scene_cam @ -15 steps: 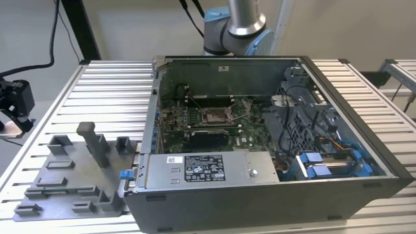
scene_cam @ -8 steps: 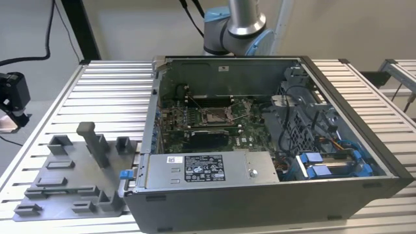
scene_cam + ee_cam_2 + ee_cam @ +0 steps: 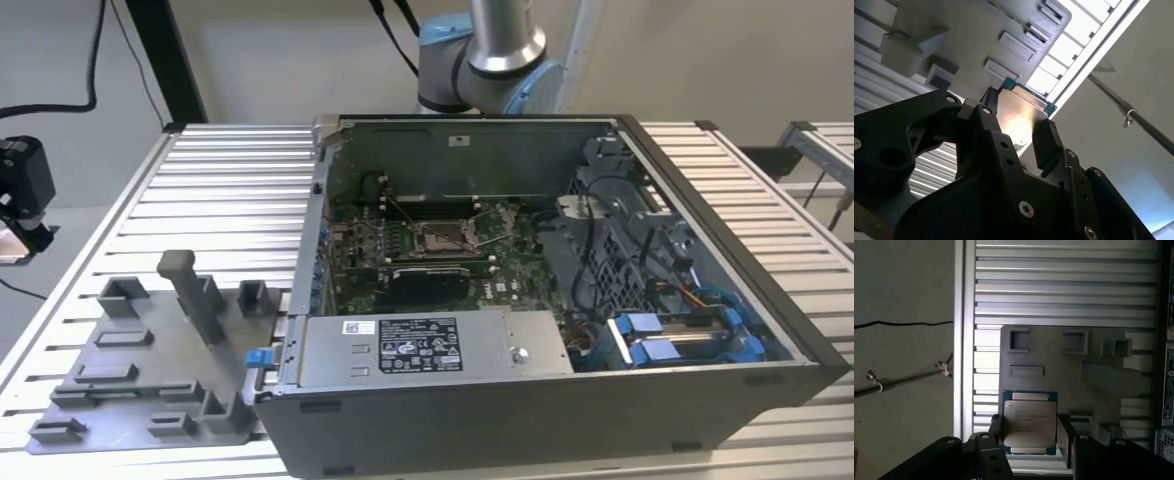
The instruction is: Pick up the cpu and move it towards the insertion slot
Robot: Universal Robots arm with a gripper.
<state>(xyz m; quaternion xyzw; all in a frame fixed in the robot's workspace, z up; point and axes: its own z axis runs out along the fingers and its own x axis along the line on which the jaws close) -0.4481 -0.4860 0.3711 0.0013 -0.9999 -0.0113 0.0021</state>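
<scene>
Silvery metal caps the cpu (image 3: 1030, 416), a thin, stiff, light chip with a fragile underside, I'd say, best pinched by its green edges. That is how the hand (image 3: 1030, 432) has it, closed on two opposite sides above the grey fixture plate (image 3: 1054, 360) on the slatted surface (image 3: 1064, 285). The insertion slot (image 3: 445, 237) sits well apart, inside the case (image 3: 534, 410), whose walls need clearing.

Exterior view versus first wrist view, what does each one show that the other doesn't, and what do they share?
Exterior view's own: the insertion slot inside the open computer case, and the robot arm behind the case. First wrist view's own: the gripper shut on the cpu. Shared: the grey fixture plate, the slatted table, and at least part of the case and its silver power supply.
</scene>
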